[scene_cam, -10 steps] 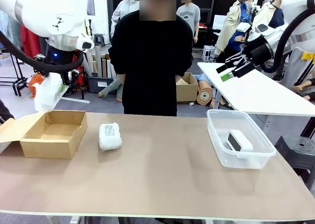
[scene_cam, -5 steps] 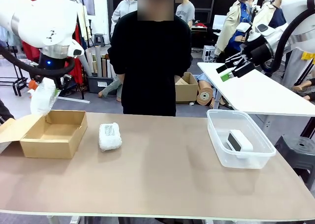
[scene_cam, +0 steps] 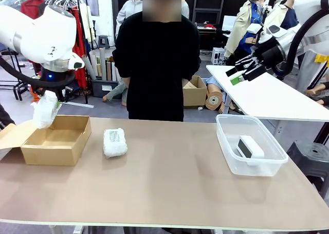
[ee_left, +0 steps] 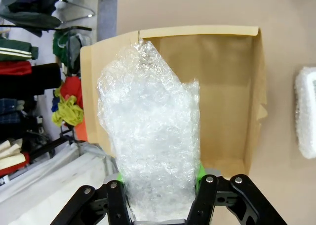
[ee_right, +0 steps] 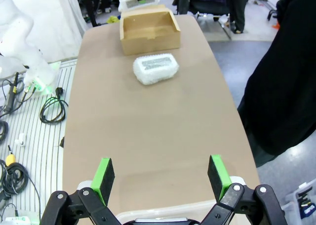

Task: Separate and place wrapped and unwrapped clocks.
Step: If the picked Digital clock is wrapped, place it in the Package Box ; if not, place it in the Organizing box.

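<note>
Left end effector (ee_left: 159, 184) is pinching a wrapped bundle (ee_left: 148, 131) by one end, with the green pads (ee_left: 199, 169) pressing into the crinkly bubble wrap from both sides. In the front view the bundle is hanging at about 9 o'clock, over the far left corner of the open cardboard box (scene_cam: 49, 156). Its low end is dipping right around the rim there, and I can't tell if it's actually touching the cardboard. The left wrist view is looking straight down past the bundle into the box, with the brown floor showing on the 3 o'clock side.

The second wrapped bundle (scene_cam: 114, 142) is lying flat on the bench (scene_cam: 169, 193) just at 3 o'clock of the box, near it but not touching.

Over at 3 o'clock of the bench, the clear plastic bin (scene_cam: 257, 170) is sitting with the bare white clock (scene_cam: 250, 147) lying inside it, dark screen facing roughly 8 o'clock.

The right end effector (scene_cam: 240, 73) is hovering high at around 2 o'clock in the front view, well apart from the bin, fingers spread wide and gripping nothing. Its wrist view is looking down the bench, with the lying bundle and the box up toward 12 o'clock.

A person (scene_cam: 157, 64) in a black top is standing at 12 o'clock, right behind the bench's far edge.
</note>
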{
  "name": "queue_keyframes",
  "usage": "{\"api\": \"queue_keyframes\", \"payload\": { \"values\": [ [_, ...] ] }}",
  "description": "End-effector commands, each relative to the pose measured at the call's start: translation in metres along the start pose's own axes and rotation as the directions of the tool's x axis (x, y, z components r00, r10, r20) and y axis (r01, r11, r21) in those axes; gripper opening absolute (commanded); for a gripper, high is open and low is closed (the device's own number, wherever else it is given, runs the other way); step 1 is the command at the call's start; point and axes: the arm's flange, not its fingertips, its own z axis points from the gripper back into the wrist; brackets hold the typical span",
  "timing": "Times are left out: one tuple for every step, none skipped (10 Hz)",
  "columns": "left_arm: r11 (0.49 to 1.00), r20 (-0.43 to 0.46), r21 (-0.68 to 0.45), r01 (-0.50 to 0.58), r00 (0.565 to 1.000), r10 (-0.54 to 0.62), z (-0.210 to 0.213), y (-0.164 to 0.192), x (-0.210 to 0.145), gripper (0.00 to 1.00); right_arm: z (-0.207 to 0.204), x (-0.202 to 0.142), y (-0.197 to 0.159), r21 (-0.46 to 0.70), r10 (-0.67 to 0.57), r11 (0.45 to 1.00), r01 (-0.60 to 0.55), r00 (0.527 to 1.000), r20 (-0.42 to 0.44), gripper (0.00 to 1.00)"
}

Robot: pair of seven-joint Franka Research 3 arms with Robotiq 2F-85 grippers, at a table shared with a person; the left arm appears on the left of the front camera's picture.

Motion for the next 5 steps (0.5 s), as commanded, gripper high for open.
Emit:
{"api": "queue_keyframes", "payload": {
  "values": [
    [0.998,0.034,-0.053,0.021,0.999,-0.02,-0.016,0.013,0.007,0.0,0.001,0.001,0.0,-0.002,0.003,1.0,-0.003,1.0,0.003,1.0],
    [0.998,0.02,-0.063,0.012,1.0,-0.011,-0.024,0.018,0.014,0.0,0.001,0.001,0.0,-0.002,0.003,1.0,-0.003,1.0,0.003,1.0],
    [0.997,0.024,-0.072,0.01,1.0,-0.008,-0.029,0.02,0.02,0.0,0.001,0.001,0.0,-0.002,0.003,1.0,-0.003,1.0,0.003,1.0],
    [0.997,0.037,-0.075,-0.011,0.999,0.014,-0.036,0.024,0.028,0.0,0.001,0.001,0.0,-0.002,0.003,1.0,-0.003,1.0,0.003,1.0],
    [0.995,0.035,-0.09,-0.051,0.998,0.054,-0.043,0.028,0.035,0.0,0.001,0.001,0.0,-0.002,0.003,1.0,-0.003,1.0,0.003,1.0]
  ]
}}
